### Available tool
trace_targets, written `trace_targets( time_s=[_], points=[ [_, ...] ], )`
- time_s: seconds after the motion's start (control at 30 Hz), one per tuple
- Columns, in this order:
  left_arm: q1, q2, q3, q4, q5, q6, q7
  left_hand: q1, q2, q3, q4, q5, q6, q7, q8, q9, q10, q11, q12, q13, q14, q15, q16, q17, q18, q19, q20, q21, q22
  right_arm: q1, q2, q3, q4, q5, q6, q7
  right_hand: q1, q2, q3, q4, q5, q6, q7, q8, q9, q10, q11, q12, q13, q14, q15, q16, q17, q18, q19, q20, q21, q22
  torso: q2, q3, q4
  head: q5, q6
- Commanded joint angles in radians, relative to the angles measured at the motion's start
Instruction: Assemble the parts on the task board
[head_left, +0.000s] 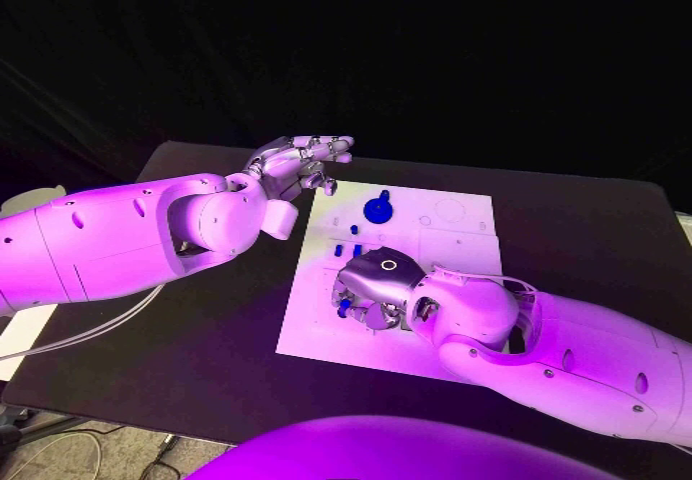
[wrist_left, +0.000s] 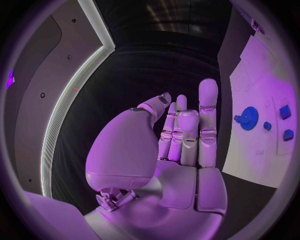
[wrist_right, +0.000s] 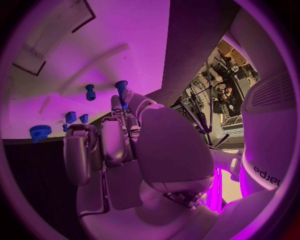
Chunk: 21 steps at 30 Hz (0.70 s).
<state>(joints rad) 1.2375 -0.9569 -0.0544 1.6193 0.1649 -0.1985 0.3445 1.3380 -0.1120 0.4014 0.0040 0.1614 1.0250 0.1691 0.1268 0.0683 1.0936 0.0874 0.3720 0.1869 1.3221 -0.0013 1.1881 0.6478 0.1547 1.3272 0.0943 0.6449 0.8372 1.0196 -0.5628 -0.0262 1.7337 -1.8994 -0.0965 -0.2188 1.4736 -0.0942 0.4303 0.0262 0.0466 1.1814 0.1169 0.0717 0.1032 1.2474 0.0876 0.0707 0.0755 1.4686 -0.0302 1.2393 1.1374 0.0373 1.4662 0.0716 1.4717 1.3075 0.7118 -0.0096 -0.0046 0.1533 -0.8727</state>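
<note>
Flat white rectangular task board lying in the middle of the black table, its long sides running from the near edge toward the far edge. Silver many-fingered left hand hovering over the table just off the board's far left corner, fingers straight and lightly apart, palm bare, holding nothing; same hand seen from its wrist with fingers upright and nothing between them. Silver right hand lying low over the near half of the board, fingers curled downward; from its wrist a slim blue peg-shaped part standing at the fingertips, touching them, apparently pinched between thumb and a finger, though the contact itself partly hidden. Small blue gear-shaped part resting on the far half of the board near its left edge, also seen from the left wrist and right wrist. Second blue peg part standing on the board beside the held one, apart from the fingers. Two small blue block parts sitting close together on the board between gear and right hand, matching the small pieces seen from above.
</note>
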Motion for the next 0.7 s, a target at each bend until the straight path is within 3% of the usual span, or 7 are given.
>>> trace_targets(
  time_s=[0.03,0.3,0.4,0.47,0.6,0.7],
  points=[
    [0.000,0.000,0.001,0.003,-0.004,0.018,0.003,0.001,0.010,-0.004,0.000,0.004,-0.008,-0.001,0.005,0.000,-0.005,-0.002,0.004,0.001,-0.008,0.002,0.001,-0.001,0.017,-0.006,0.003,-0.005,-0.002,-0.004,0.002,-0.005,-0.008,-0.013,0.030,-0.015,-0.026,-0.010,-0.004,0.005,0.001,-0.020,0.001,-0.010,-0.006,0.014,-0.032,-0.011,-0.008,0.036,0.004,-0.004,-0.003,-0.007,0.062,0.001,-0.016,0.159,0.000,0.0004,0.0000,0.000,0.000],
    [0.000,-0.001,0.001,0.003,-0.004,0.019,0.001,0.001,0.010,-0.004,0.000,0.004,-0.008,-0.001,0.005,0.000,-0.005,-0.002,0.004,0.001,-0.008,0.002,0.001,-0.001,0.017,-0.006,0.003,-0.005,-0.002,-0.003,-0.004,-0.006,-0.008,0.000,-0.013,-0.012,-0.070,-0.058,-0.038,0.021,0.002,-0.108,0.002,-0.012,-0.027,-0.182,0.012,-0.011,-0.016,0.034,0.040,-0.005,-0.011,0.003,0.046,0.029,-0.058,0.122,0.000,0.0011,-0.0011,0.000,0.000],
    [0.000,-0.002,0.001,0.003,-0.004,0.019,0.001,0.002,0.011,-0.004,-0.001,0.004,-0.008,-0.001,0.007,0.000,-0.009,-0.002,0.010,0.003,-0.010,0.002,0.001,-0.004,0.017,-0.007,0.003,-0.006,-0.002,-0.003,-0.011,-0.006,-0.004,0.001,-0.053,-0.011,-0.081,-0.071,-0.079,0.028,0.001,-0.163,-0.009,-0.009,-0.037,-0.274,0.027,-0.010,-0.015,0.028,0.050,-0.012,-0.024,0.010,0.034,0.040,-0.087,0.095,0.000,0.0012,-0.0007,-0.001,0.000],
    [0.000,-0.002,0.001,0.002,-0.004,0.019,0.000,0.002,0.011,-0.004,-0.001,0.004,-0.008,-0.001,0.007,0.000,-0.009,-0.002,0.010,0.003,-0.010,0.002,0.001,-0.004,0.017,-0.007,0.003,-0.006,-0.002,-0.003,-0.025,-0.006,0.005,0.001,-0.096,-0.009,-0.078,-0.078,-0.142,0.043,0.002,-0.198,-0.006,-0.011,-0.038,-0.317,0.035,-0.006,-0.013,0.024,0.057,-0.014,-0.030,0.014,0.030,0.049,-0.100,0.084,0.000,0.0019,-0.0017,-0.003,0.000],
    [0.000,-0.004,0.001,0.002,-0.004,0.020,-0.001,0.002,0.011,-0.004,-0.001,0.004,-0.008,-0.001,0.007,0.000,-0.009,-0.002,0.010,0.003,-0.010,0.002,0.001,-0.004,0.017,-0.007,0.003,-0.006,-0.002,-0.003,-0.062,-0.004,0.035,0.006,-0.168,-0.003,-0.048,-0.080,-0.245,0.086,0.003,-0.218,-0.007,-0.009,-0.036,-0.325,0.036,0.004,-0.011,0.019,0.056,-0.015,-0.039,0.017,0.027,0.056,-0.109,0.075,-0.001,0.0014,-0.0022,-0.009,0.000],
    [0.000,-0.006,0.001,0.001,-0.004,0.020,-0.002,0.002,0.011,-0.004,-0.001,0.004,-0.008,-0.001,0.007,0.000,-0.009,-0.002,0.010,0.003,-0.010,0.002,0.001,-0.004,0.017,-0.007,0.003,-0.006,-0.002,-0.002,-0.097,0.003,0.059,0.014,-0.213,0.000,-0.028,-0.072,-0.277,0.114,0.003,-0.216,-0.001,-0.008,-0.033,-0.304,0.031,0.018,-0.009,0.019,0.055,-0.012,-0.041,0.017,0.028,0.053,-0.108,0.075,-0.001,0.0013,-0.0044,-0.013,0.000]
  ],
)
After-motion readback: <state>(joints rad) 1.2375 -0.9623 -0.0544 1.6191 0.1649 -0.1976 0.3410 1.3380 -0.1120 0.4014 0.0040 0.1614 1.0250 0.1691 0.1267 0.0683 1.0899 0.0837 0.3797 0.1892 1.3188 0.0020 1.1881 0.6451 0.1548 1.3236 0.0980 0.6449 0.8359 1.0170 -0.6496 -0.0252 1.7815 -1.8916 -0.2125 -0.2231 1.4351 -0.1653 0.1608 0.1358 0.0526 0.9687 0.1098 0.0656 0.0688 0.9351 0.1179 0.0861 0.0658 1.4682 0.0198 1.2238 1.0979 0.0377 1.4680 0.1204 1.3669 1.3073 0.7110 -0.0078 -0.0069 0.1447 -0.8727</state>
